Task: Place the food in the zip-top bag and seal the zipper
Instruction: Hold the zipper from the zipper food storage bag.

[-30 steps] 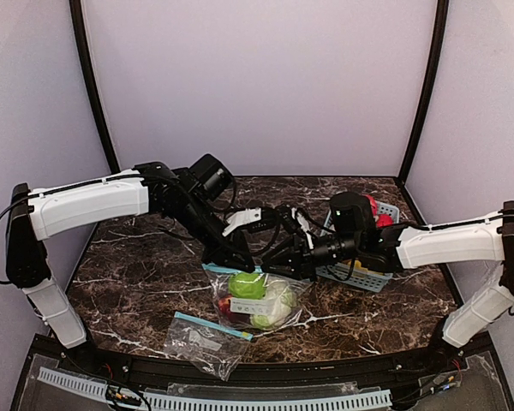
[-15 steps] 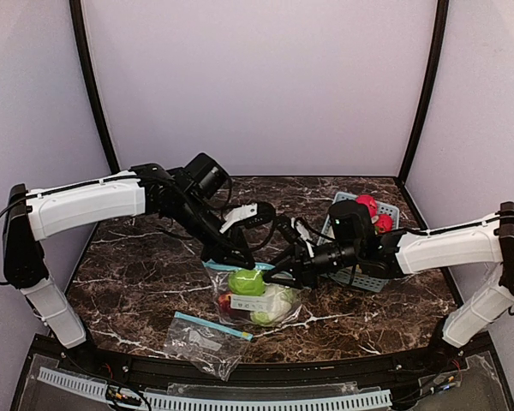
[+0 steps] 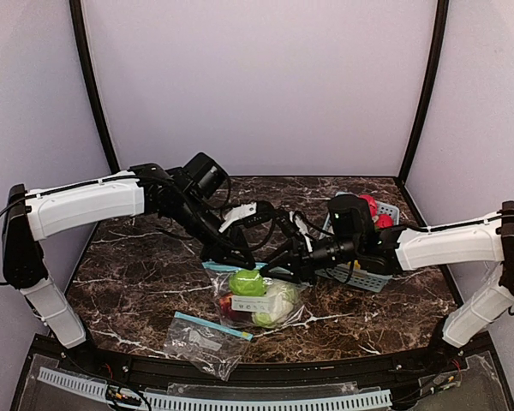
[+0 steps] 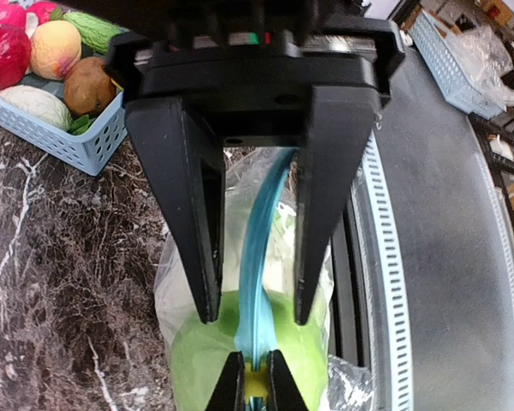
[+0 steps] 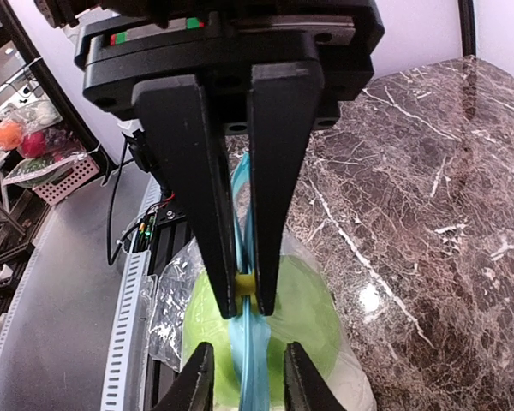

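Zipper [image 4: 265,214] ran straight ahead of the left pincer [image 3: 238,259], pinched tight on its yellow slider [image 5: 247,281]; right pincer [image 3: 278,270] straddled it opposite, part-open.

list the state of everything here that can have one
left gripper, shut on zipper
right gripper, open, straddling the zipper
zip-top bag, holds food, seal unclear
spare bag, flat, looks empty
basket, holds more food
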You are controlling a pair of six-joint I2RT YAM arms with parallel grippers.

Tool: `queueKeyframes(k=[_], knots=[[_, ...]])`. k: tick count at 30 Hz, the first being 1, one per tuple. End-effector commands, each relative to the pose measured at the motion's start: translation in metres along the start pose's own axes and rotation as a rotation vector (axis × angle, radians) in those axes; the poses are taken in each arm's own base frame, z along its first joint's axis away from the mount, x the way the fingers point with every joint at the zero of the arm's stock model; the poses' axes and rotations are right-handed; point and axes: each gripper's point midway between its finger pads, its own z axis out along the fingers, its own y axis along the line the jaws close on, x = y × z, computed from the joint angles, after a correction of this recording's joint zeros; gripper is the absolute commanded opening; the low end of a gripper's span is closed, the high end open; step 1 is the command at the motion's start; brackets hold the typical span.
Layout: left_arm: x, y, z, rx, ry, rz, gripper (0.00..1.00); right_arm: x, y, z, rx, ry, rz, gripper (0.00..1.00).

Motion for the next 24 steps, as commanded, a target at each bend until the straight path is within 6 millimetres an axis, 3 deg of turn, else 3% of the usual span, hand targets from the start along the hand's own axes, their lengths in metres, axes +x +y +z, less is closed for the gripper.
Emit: queueKeyframes(k=[1, 4, 13, 24], knots=[[-0.01, -0.015, -0.005, 0.032, -0.033, 0.042, 0.01, -0.015, 0.006, 0.004, -0.033, -0.027, -0.016, 0.2], [-0.01, -0.015, -0.005, 0.03, -0.032, 0.046, 0.01, -0.013, 0.004, 0.005, -0.025, -0.024, -0.006, 0.0], [-0.004, 0.003, -0.019, -0.079, -0.012, 0.044, 0.01, 0.008, -0.024, -0.006, 0.176, 0.054, 0.012, 0.0], [0.031, 0.027, -0.037, -0.239, 0.107, 0.007, 0.01, 0.035, -0.069, -0.044, 0.53, 0.134, -0.054, 0.0]])
